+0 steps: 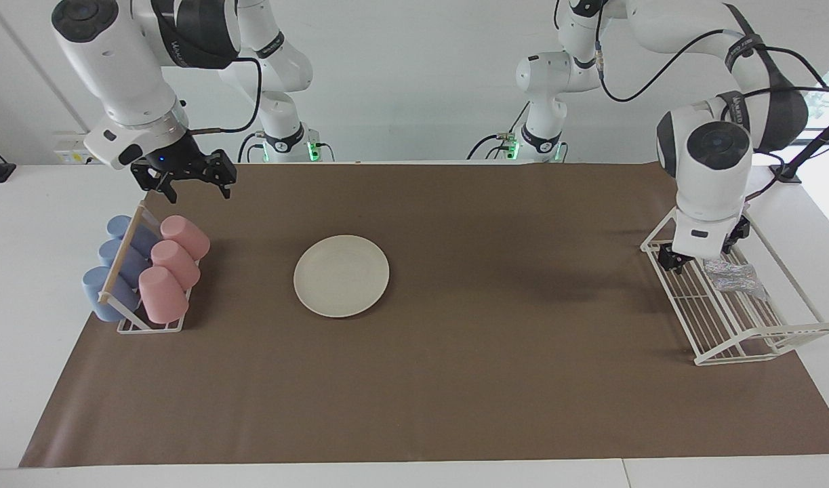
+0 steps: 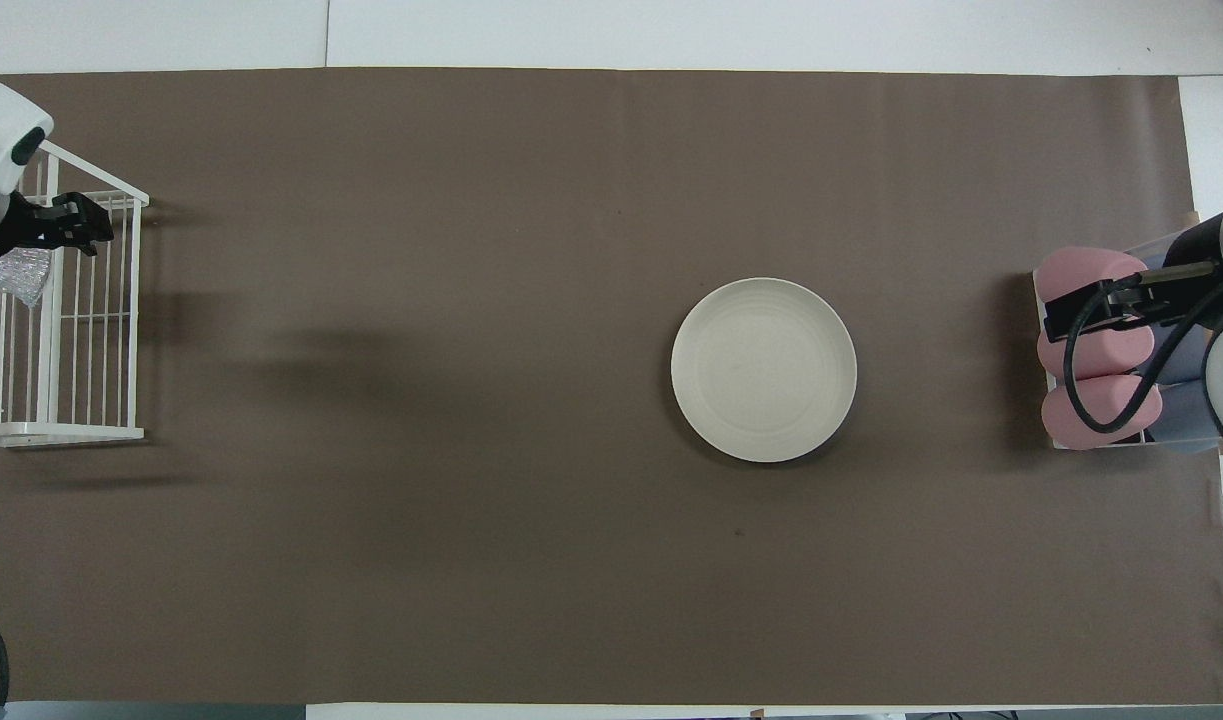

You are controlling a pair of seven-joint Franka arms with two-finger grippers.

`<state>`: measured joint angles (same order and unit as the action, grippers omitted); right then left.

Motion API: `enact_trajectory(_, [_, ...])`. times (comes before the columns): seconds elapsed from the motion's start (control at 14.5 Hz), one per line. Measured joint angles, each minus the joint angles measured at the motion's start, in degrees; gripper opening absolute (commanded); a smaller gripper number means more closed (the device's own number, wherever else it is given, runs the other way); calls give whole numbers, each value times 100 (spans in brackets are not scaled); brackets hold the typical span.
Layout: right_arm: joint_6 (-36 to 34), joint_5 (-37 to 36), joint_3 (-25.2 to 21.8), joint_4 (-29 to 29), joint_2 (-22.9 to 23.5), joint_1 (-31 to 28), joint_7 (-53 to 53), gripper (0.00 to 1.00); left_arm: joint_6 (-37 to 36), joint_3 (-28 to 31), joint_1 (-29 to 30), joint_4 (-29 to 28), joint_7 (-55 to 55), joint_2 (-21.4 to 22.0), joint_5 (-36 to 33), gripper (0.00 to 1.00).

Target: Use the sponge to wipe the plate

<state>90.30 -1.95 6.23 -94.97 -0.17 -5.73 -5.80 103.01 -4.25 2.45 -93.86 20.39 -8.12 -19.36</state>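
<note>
Honestly, I can read only a small grey band of lettering on each arm's dark sleeve, too fine to make out. From my station the plate [image 1: 341,276] is my landmark: round, shallow, cream-white, matte, with faint concentric rings, lying flat on the brown paper sheet [image 1: 455,379] that covers the surface. Toward the left arm's end from the plate stands a white wire rack [image 1: 760,339], and the sponge [image 1: 731,277], a crinkled silvery mesh pad, rests on its bars. The left pincer [image 1: 700,252] hangs over the rack just beside the sponge; its fingers stand wide open. Toward the right arm's end from the plate, a wire holder with a wooden rail carries smooth pink cups [image 1: 171,266] and blue cups [image 1: 109,271] lying tilted. The right pincer [image 1: 196,190] waits over that holder, fingers spread and holding nothing.
</note>
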Motion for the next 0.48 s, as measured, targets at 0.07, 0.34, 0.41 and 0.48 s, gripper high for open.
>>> enact_trajectory(0.07, [0,0,0,0,0,0,0,100,-177,4,64,6,-20,201,313,100])
enact_trajectory(0.34, [0,0,0,0,0,0,0,100,-1135,-22,111,11,-285,977,1175,100])
enact_trajectory(0.41, [0,0,0,0,0,0,0,100,-1334,-18,112,11,-400,1125,1414,100])
enact_trajectory(0.48, [0,0,0,0,0,0,0,100,-1535,-12,112,10,-533,1248,1618,100])
